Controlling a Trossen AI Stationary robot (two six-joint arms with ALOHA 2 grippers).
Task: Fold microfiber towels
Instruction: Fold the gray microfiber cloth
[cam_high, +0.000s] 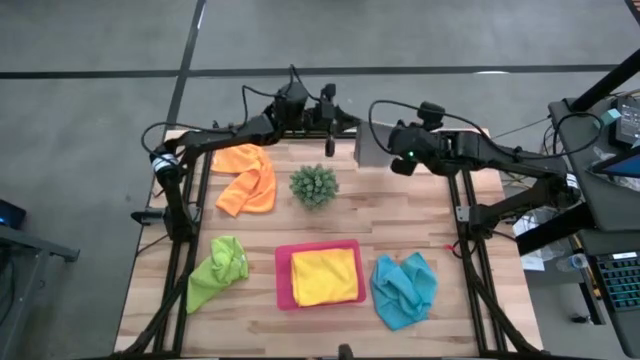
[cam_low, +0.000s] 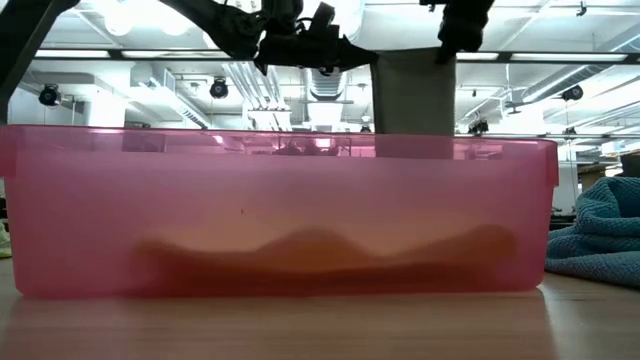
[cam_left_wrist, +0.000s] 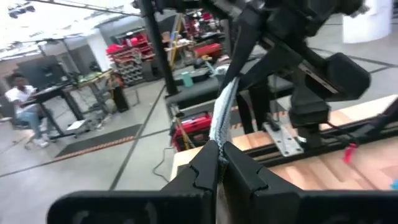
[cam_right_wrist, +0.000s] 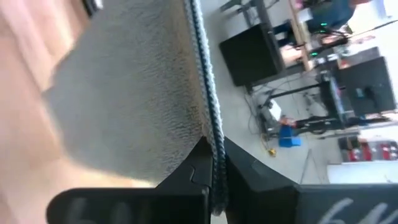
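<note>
Five towels show from above: the orange towel (cam_high: 247, 178) crumpled at upper left of the table (cam_high: 440, 225), the lime green towel (cam_high: 217, 271) bunched at lower left, the light blue towel (cam_high: 403, 290) heaped at lower right, the yellow towel (cam_high: 324, 276) folded flat in the pink tray (cam_high: 282, 272) at bottom centre, and the grey towel (cam_high: 368, 149) lifted at the table's top edge. A spiky green plant (cam_high: 314, 186) stands at centre. The left gripper (cam_high: 329, 141) and the right gripper (cam_high: 392, 152) meet at that top edge, one at each side of the grey cloth

From table height, the tray wall fills the frame with the yellow towel a dim shape inside; the grey towel hangs at top centre and blue cloth sits at far right

Past the left wrist, the fingers (cam_left_wrist: 199, 171) are clamped on the grey towel's stitched edge; a person sits at far left

Past the right wrist, the fingers (cam_right_wrist: 196, 168) pinch the grey towel's hem, its fuzzy face spreading to upper left
</note>
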